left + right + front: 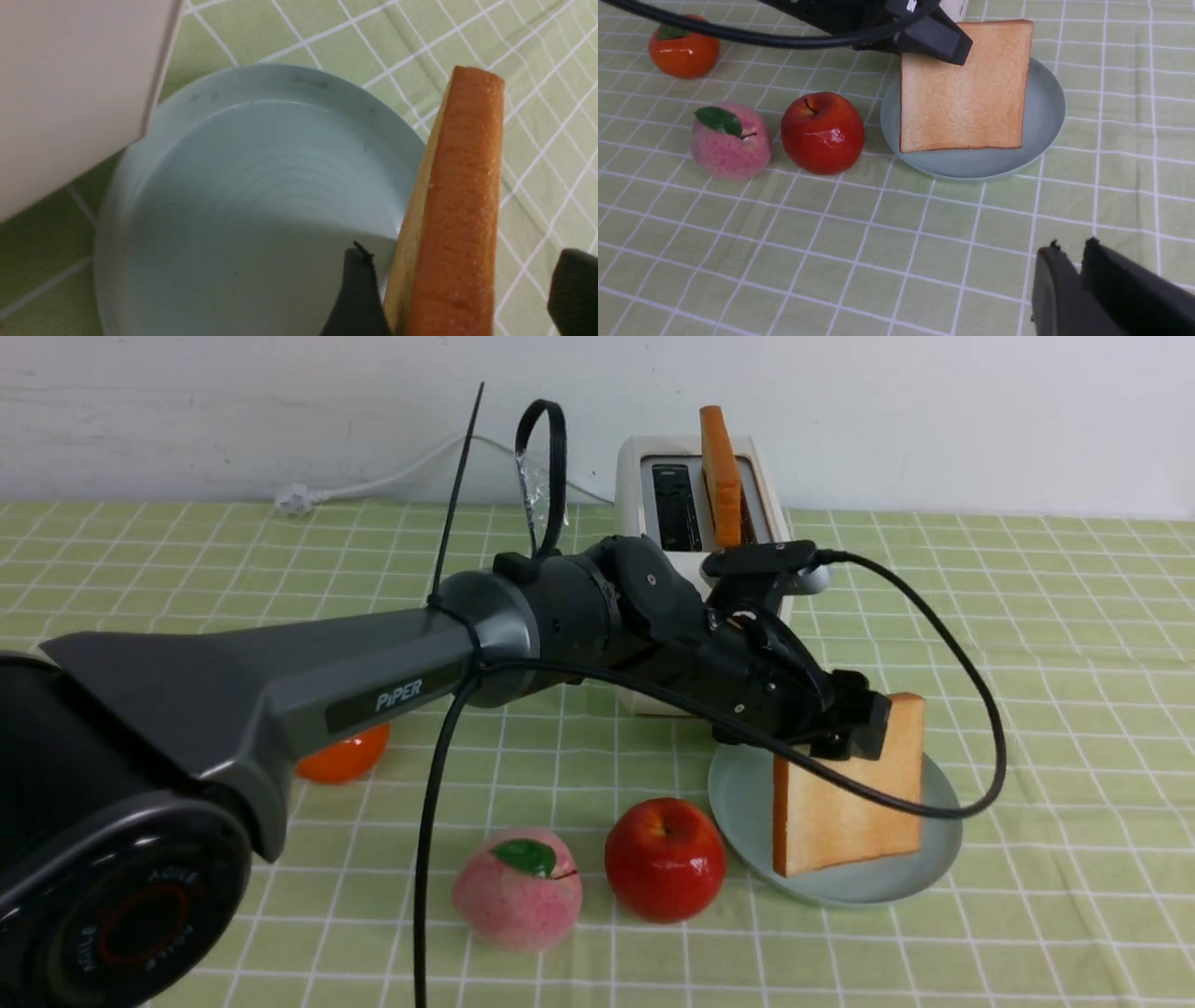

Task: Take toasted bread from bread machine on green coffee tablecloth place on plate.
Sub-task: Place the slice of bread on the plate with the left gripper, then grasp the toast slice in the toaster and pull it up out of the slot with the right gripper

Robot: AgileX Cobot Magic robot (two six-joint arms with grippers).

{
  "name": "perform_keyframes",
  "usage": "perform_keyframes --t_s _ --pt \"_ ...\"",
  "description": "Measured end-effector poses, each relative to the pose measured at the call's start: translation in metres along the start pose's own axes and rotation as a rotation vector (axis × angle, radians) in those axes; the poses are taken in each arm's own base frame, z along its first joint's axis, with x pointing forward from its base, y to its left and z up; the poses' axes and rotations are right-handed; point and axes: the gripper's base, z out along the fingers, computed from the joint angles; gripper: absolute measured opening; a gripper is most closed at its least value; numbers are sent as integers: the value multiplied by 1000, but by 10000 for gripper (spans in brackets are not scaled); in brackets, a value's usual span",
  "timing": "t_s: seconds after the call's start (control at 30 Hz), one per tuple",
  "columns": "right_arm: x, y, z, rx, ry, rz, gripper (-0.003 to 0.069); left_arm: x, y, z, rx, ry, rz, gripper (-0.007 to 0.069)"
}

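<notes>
Left gripper (465,266) has its jaws apart around the top of one slice of toasted bread (845,812). In the left wrist view I see one finger (357,294) right against the golden face, while the other stands clear of the slice with cloth showing in the gap. That slice stands on its lower edge on the pale blue-green plate (840,893), nearly upright and slightly tilted.

I see the second slice (719,476) standing upright in one slot of the white toaster (635,495), which sits at the far edge of the green checked tablecloth (1074,663). The plate lies just in front of it, their edges close together.

A red apple (665,859) sits just beside the plate on my left side. A pink peach (518,889) lies next to the apple, and an orange (345,756) rests well apart, partly hidden under the left arm.

My right gripper (1071,247) hangs over bare cloth toward the near edge, its fingers drawn almost together with nothing between them.
</notes>
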Motion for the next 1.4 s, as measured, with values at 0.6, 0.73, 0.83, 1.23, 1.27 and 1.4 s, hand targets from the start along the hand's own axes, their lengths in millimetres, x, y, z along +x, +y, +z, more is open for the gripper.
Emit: perform_keyframes --t_s 0.6,0.73,0.83,1.23,1.27,1.4 --pt "-1 1 0 -13 -7 -31 87 -35 -30 -65 -36 -117 194 221" --pt "-5 0 5 -12 19 -21 87 -40 -55 -112 -2 -71 251 -13" --pt "-10 -1 11 -10 47 -11 87 -37 -65 -139 0 -48 229 -13" --pt "-97 -10 91 -80 83 19 87 77 -64 -272 -107 -303 196 -13" --pt "-102 -10 98 -99 83 21 87 90 -62 -280 -115 -337 194 -13" --pt "-132 -5 136 -191 96 14 87 131 -50 -299 -143 -456 189 -13"
